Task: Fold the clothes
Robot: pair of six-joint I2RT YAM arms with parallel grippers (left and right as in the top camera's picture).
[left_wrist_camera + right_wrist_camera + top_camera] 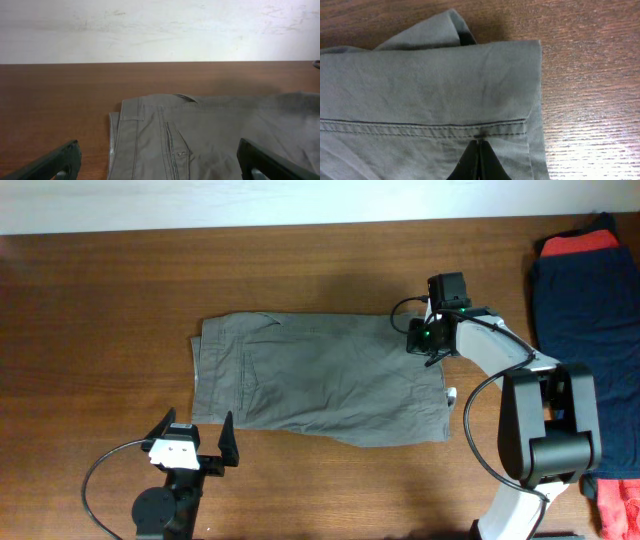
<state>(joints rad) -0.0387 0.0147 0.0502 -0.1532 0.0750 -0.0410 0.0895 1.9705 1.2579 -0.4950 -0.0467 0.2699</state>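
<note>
Right gripper (479,154) clamps the shorts (320,380) at their hem, left gripper (195,432) gapes; brown wooden table (100,300), white wall (150,30); grey-olive fabric flat, lightly creased.

Shorts (320,375) plain grey-olive with tonal stitching. Desk (100,300) dark red-brown with streaky wood grain. Navy garment (590,300) plain dark blue, red garment (580,242) plain. Left tool (197,422) black on a white mount, right tool (480,146) black.
</note>
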